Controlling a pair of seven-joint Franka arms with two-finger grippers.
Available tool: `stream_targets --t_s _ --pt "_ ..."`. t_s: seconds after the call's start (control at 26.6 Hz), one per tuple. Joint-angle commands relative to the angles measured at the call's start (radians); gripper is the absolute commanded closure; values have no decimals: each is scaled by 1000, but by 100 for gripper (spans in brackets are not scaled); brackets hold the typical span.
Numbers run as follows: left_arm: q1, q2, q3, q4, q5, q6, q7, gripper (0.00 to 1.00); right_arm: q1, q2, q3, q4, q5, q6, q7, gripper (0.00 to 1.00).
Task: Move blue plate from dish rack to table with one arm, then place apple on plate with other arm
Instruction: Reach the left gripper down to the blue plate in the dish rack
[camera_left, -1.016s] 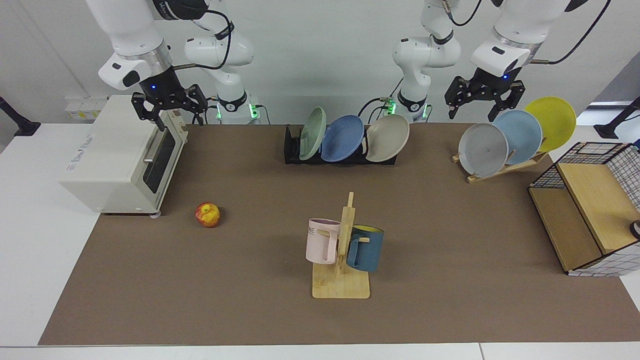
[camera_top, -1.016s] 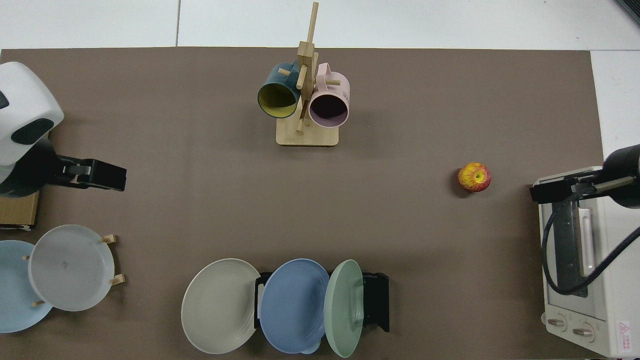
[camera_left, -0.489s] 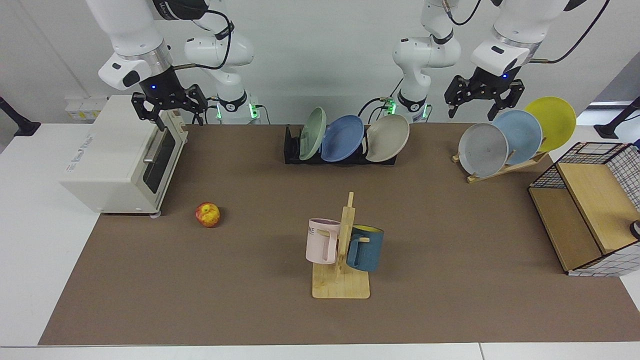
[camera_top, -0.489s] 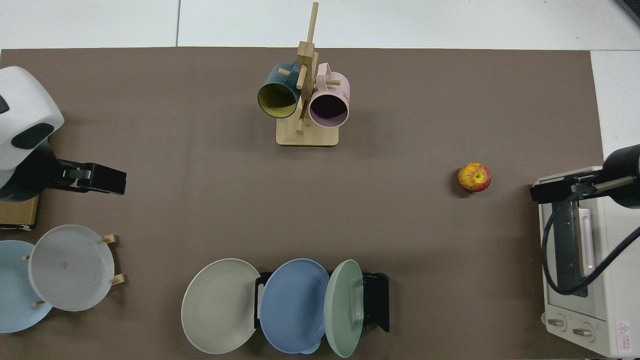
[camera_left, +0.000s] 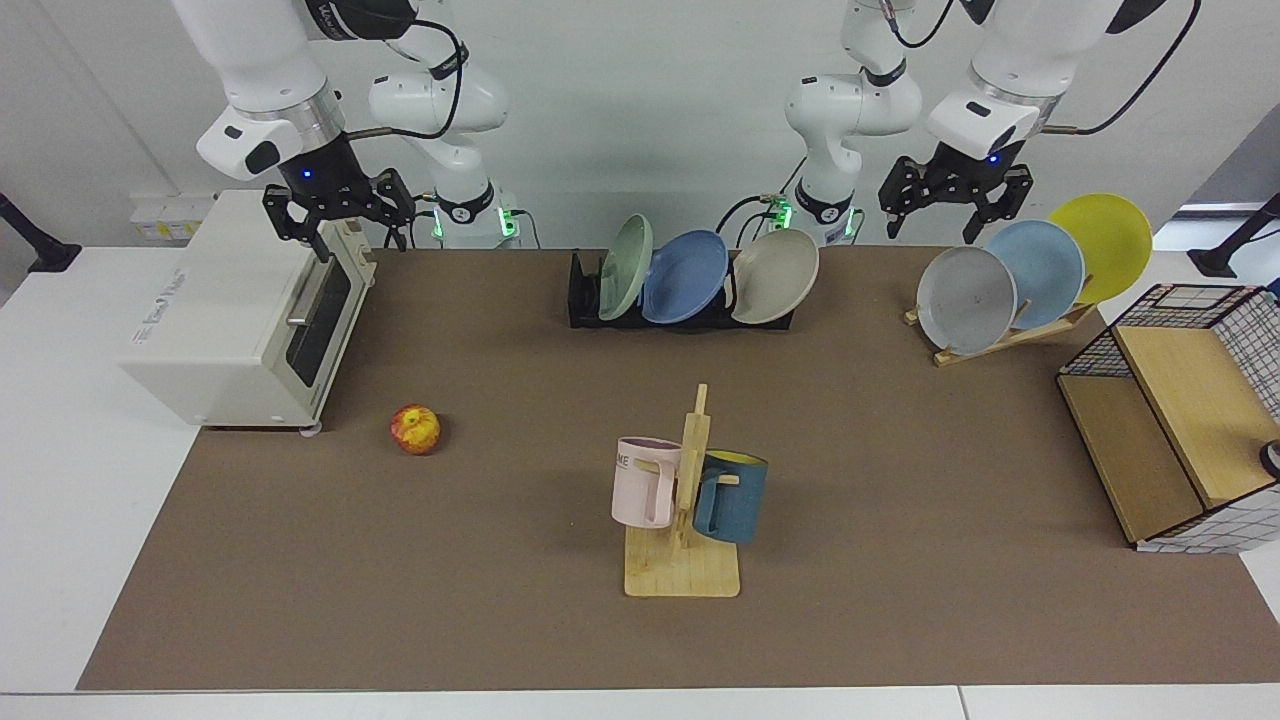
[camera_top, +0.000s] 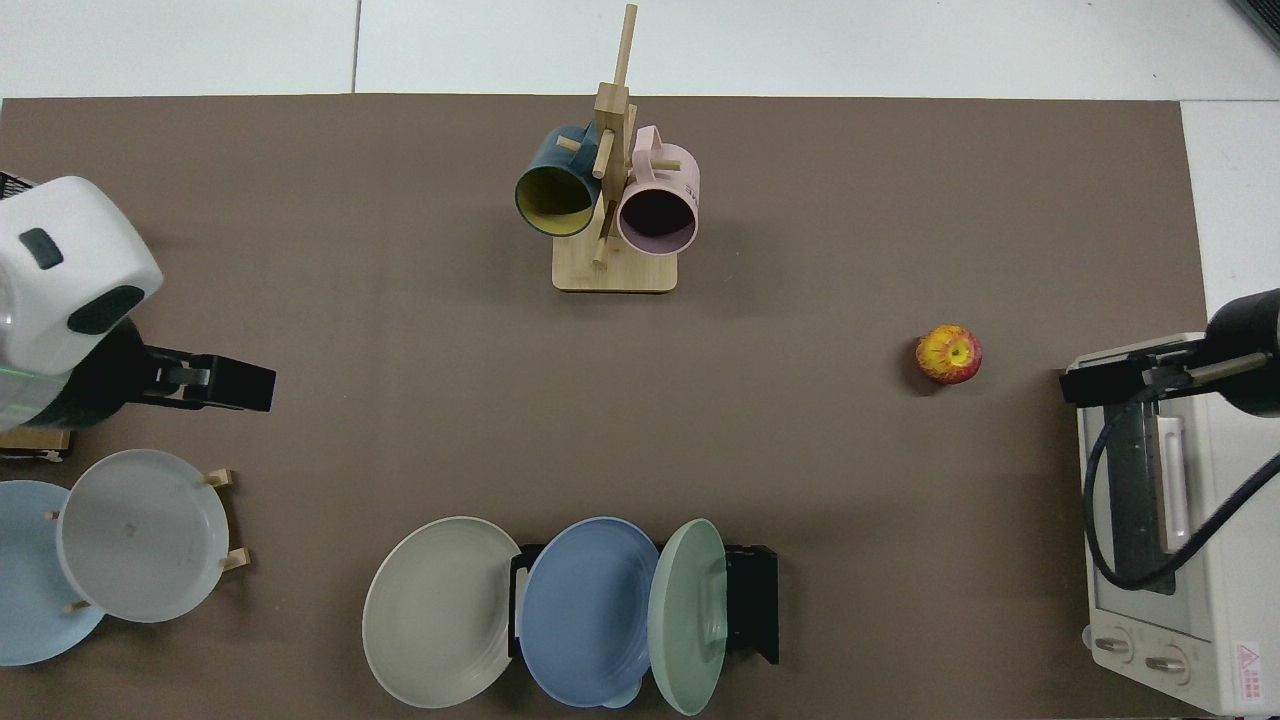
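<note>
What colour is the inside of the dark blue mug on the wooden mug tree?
Yellow inside the dark blue mug; clearest in the top view.

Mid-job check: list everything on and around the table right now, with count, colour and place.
blue plate: 1, periwinkle, middle slot of the dish rack
dish rack: 1, black, far centre of the table
other rack plates: 2, green and beige, flanking the blue plate
apple: 1, red-yellow, on the table near the toaster oven
toaster oven: 1, cream, table's edge by the right arm
mug tree: 1, wood, near centre; pink mug, dark blue mug
wooden plate stand: 1, holding grey, sky-blue, yellow plates
wire basket: 1, black with wood panels
right gripper: open, above the oven
left gripper: open, above the plate stand
</note>
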Motion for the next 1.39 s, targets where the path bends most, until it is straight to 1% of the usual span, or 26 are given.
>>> stream_targets --t_s 0.0,0.08,0.15,0.26,0.34,0.41,0.49,0.6,0.83,0.94,1.09,1.17,1.32,1.35 --pt "-17 -67 -4 -149 -38 78 10 0 -12 4 8 14 0 -18 19 0" --pt "-22 -67 -9 -179 -51 90 10 0 -12 4 8 14 0 -18 17 0" --pt "-43 -69 -20 -228 -73 119 9 0 -12 4 9 14 0 -18 17 0" --pt "-89 -84 -27 -340 -76 231 -7 0 -12 4 9 14 0 -18 17 0" --pt "-109 -122 -29 -414 -88 300 -2 0 -12 4 8 14 0 -18 17 0" --pt "-111 -157 -29 -484 -117 339 9 0 -12 4 8 14 2 -18 17 0" --pt "-114 -167 -30 -530 -154 354 13 0 -12 4 9 14 0 -18 17 0" --pt "-155 -165 -36 -592 -188 421 13 0 -12 4 9 14 0 -18 17 0" --pt "-226 -174 -38 -670 -286 455 15 0 -12 4 9 14 0 -18 17 0" --pt "-282 -171 -40 -736 -314 538 12 0 -12 4 9 14 0 -18 19 0" --pt "-341 -165 -47 -813 -332 632 4 0 -12 4 9 14 0 -18 17 0" --pt "-355 -161 -50 -827 -341 649 3 0 -12 4 9 15 2 -18 17 0" --pt "-361 -150 -75 -833 -360 652 -14 1 -12 4 9 14 0 -18 17 0" --pt "-361 -150 -76 -833 -360 652 -25 7 -12 4 8 15 0 -18 17 0"
